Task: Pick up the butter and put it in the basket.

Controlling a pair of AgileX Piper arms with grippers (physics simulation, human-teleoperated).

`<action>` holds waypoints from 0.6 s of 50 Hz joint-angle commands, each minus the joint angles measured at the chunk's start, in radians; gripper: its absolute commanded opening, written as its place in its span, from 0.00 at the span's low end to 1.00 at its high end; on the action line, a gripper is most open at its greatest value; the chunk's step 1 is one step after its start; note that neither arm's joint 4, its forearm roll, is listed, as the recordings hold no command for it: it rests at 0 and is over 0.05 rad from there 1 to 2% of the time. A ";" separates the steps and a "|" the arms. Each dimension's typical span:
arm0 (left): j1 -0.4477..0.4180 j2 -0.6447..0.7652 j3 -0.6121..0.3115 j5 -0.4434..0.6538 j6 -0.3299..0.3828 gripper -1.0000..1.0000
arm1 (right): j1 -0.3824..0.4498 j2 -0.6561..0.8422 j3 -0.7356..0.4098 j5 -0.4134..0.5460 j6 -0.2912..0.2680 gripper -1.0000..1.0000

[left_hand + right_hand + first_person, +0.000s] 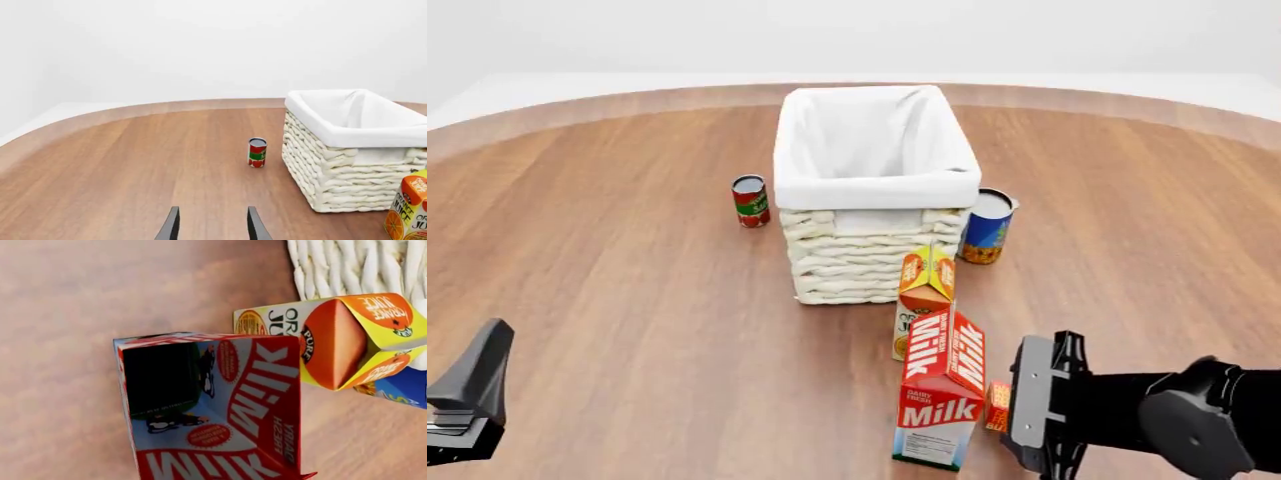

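1. The left gripper (212, 225) shows two dark fingers (171, 227) spread apart and holding nothing, seen only in the left wrist view; the front view catches just that arm's dark body at the near left edge.
2. The right gripper's (1014, 405) fingers cannot be clearly made out in any view, so their state cannot be told; it sits just beside the butter (998, 405).
3. The butter, a red-orange sliver, stands against the milk carton (941, 400) near the table's (614, 300) front edge.
4. The right wrist view fills with the milk carton and juice carton (340, 340).
5. Open wood lies left of the basket (874, 165), whose white liner appears empty; a red can (750, 200) and a blue can (988, 226) flank it.
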 commanded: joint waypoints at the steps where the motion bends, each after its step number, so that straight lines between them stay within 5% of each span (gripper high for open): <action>1: 0.000 0.000 0.000 0.000 0.000 1.00 | 0.017 0.026 -0.003 -0.023 0.003 1.00; 2: 0.000 0.000 0.000 0.000 0.000 1.00 | 0.008 0.026 -0.008 -0.023 0.000 1.00; 3: 0.000 0.000 0.000 0.000 0.000 1.00 | 0.009 0.016 -0.005 -0.024 -0.010 0.00; 16: 0.000 0.000 0.000 0.000 0.000 1.00 | 0.019 -0.062 -0.013 0.048 -0.011 0.00; 30: 0.000 0.000 0.000 0.000 0.000 1.00 | -0.063 -0.355 -0.087 0.311 -0.051 0.00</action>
